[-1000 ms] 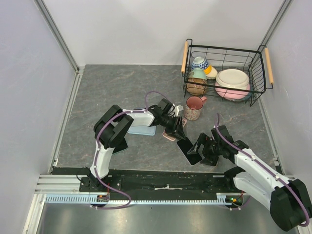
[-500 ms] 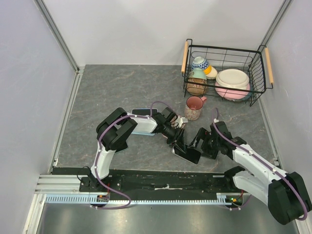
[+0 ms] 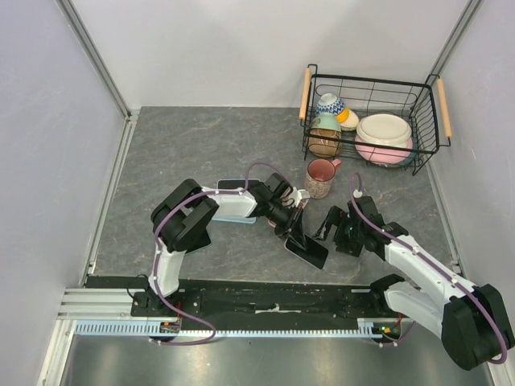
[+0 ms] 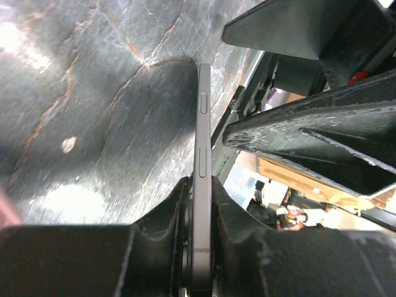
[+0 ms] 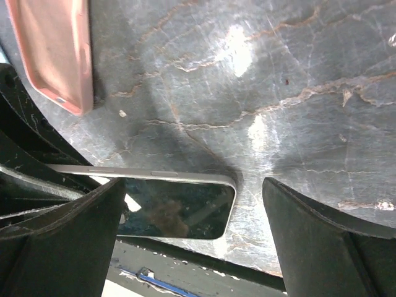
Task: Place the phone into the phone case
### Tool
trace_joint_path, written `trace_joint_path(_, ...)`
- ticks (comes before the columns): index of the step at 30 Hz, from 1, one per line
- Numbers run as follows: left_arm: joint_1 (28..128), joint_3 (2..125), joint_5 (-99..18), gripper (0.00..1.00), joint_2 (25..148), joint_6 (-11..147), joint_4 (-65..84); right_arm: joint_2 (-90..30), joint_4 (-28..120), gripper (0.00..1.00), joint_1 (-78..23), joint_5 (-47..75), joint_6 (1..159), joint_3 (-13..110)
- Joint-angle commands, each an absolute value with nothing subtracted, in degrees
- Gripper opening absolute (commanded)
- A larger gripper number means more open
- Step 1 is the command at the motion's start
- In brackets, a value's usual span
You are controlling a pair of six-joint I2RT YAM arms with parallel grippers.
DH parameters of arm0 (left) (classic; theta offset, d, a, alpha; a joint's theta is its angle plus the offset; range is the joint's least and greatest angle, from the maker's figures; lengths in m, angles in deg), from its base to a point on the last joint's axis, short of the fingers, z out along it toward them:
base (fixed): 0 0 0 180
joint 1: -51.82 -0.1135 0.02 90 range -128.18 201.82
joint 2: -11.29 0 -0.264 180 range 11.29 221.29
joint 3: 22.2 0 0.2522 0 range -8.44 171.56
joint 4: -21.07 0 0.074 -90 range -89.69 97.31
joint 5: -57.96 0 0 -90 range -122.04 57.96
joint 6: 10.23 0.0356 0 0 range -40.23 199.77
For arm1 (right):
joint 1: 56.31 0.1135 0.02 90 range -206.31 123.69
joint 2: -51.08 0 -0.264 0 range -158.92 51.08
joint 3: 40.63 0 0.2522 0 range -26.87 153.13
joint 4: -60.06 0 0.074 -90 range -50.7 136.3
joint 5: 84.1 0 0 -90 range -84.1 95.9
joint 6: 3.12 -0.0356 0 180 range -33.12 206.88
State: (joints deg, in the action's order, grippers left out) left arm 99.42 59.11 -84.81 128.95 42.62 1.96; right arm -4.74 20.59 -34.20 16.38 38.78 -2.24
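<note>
Top external view: your left pincer (image 3: 294, 227) clamps the dark phone (image 3: 310, 251) near the front of the table (image 3: 201, 145), between the two arms. From the left wrist, you see the phone (image 4: 202, 142) edge-on, with both jaws pressed against its flat faces and its far end down by the table. Your right pincer (image 3: 331, 233) stands wide open just beside it, holding nothing. Its wrist camera shows the phone's screen (image 5: 176, 199) between the spread jaws. The pink phone case (image 5: 52, 49) lies on the table near the phone, not touching it.
</note>
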Motion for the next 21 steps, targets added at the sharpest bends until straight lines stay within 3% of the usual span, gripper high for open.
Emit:
trace_joint_path(1, 96.9, 61.3, -76.1, 0.02, 122.9, 48.4, -5.5, -3.8, 19.3, 0.98, -34.3, 13.9, 42.8, 3.4)
trace_joint_path(9, 86.4, 58.4, -74.8, 0.02, 110.4, 55.1, -15.1, -7.1, 18.9, 0.98, -34.4, 13.7, 49.1, 12.8)
trace_joint_path(14, 70.3, 56.3, -78.2, 0.02, 98.5, 58.7, -23.0, -12.2, 25.8, 0.98, -34.2, 20.9, 50.1, 17.2)
trace_joint_path(21, 57.5, 55.5, -82.9, 0.02, 88.0, 62.9, -26.6, -18.4, 32.3, 0.98, -30.3, 26.3, 49.9, 23.0)
